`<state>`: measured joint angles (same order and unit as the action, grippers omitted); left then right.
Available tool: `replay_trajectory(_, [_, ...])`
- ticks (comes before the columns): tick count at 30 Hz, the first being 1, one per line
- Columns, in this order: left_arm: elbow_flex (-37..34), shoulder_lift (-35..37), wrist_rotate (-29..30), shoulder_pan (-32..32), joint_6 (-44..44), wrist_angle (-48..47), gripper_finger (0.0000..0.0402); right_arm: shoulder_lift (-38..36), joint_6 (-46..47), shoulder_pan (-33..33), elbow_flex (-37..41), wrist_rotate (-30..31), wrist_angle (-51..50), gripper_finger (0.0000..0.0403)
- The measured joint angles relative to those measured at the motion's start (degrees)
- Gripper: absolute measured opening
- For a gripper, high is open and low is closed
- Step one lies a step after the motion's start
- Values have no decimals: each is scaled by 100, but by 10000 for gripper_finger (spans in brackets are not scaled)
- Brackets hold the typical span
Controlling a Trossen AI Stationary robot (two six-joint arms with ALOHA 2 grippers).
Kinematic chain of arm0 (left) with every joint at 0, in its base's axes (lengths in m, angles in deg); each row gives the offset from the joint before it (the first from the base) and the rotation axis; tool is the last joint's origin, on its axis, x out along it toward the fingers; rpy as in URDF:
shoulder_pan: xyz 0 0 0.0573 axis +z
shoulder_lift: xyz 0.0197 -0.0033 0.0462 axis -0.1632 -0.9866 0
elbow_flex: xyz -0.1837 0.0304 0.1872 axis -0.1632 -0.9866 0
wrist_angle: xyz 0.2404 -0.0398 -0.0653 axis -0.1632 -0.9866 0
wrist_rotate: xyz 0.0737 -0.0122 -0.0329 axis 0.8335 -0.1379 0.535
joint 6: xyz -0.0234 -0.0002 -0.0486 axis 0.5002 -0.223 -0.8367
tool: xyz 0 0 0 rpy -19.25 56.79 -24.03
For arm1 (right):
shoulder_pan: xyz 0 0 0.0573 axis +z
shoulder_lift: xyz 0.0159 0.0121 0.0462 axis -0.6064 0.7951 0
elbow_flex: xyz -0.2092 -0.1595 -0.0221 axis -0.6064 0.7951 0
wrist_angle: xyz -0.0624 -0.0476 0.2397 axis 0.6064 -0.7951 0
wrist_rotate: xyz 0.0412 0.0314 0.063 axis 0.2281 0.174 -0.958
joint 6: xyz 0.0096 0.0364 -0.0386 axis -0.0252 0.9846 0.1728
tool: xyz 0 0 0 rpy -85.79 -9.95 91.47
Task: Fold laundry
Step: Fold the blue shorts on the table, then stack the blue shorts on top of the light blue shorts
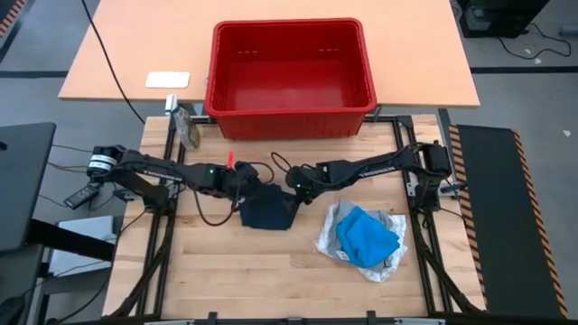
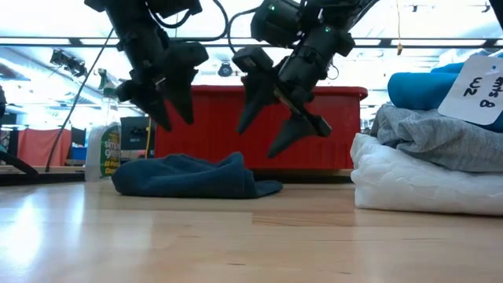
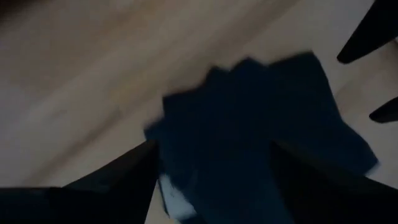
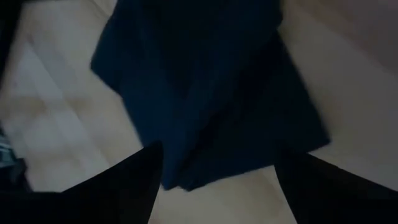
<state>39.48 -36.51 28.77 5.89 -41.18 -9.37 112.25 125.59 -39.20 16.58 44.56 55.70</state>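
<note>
A dark navy garment (image 1: 267,213) lies crumpled in a low heap on the wooden table (image 1: 226,271), its underside flat on the boards (image 2: 189,176). My left gripper (image 2: 173,116) hangs open just above its left part, and my right gripper (image 2: 261,138) hangs open above its right end. Neither touches the cloth. Both wrist views look down past spread fingers onto the navy garment (image 3: 249,137) (image 4: 205,93). To the right sits a stack: a bright blue garment (image 1: 366,236) on a grey one (image 2: 440,134) on a white one (image 2: 424,185).
A red plastic basket (image 1: 289,77) stands at the table's far edge, right behind both grippers. A spray bottle (image 1: 187,126) stands at the far left, near a white card (image 1: 168,79). A paper tag (image 2: 481,90) sticks out of the stack. Bare wood lies along the near edge.
</note>
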Motion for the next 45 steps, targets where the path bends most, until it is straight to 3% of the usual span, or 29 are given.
replay_trajectory(4, [-6, -4, -778, -89, -401, -115, 310, 104, 248, 198, -8, -150, 395, 307])
replay_trajectory(8, [-64, -76, -847, -57, -416, -244, 312, 336, 444, 291, -7, 255, 272, 309])
replay_trajectory(13, [-649, -76, -1132, 248, -572, 95, 312, 420, 528, 284, -6, 549, 141, 309])
replay_trajectory(18, [-1447, -76, -1891, 511, -503, 1655, 312, 402, 414, 253, -7, 755, 135, 309])
replay_trajectory(23, [-2402, -146, -2065, 566, -635, 3809, 306, 500, 174, 195, 35, 1242, 202, 309])
replay_trajectory(28, [-2909, -346, -2038, 514, -1051, 4795, 261, 1108, -148, 104, 13, 337, 838, 298])
replay_trajectory(33, [-2995, -455, -2062, 175, -1216, 5278, 157, 1333, -79, 118, 9, -14, 1390, 225])
replay_trajectory(39, [-3006, -479, -2322, -36, -1120, 6235, 16, 1014, -436, 70, 69, -320, 1217, 33])
replay_trajectory(45, [-2725, -368, -2417, -88, -1167, 6836, 6, 156, -508, 32, 68, -549, 308, 23])
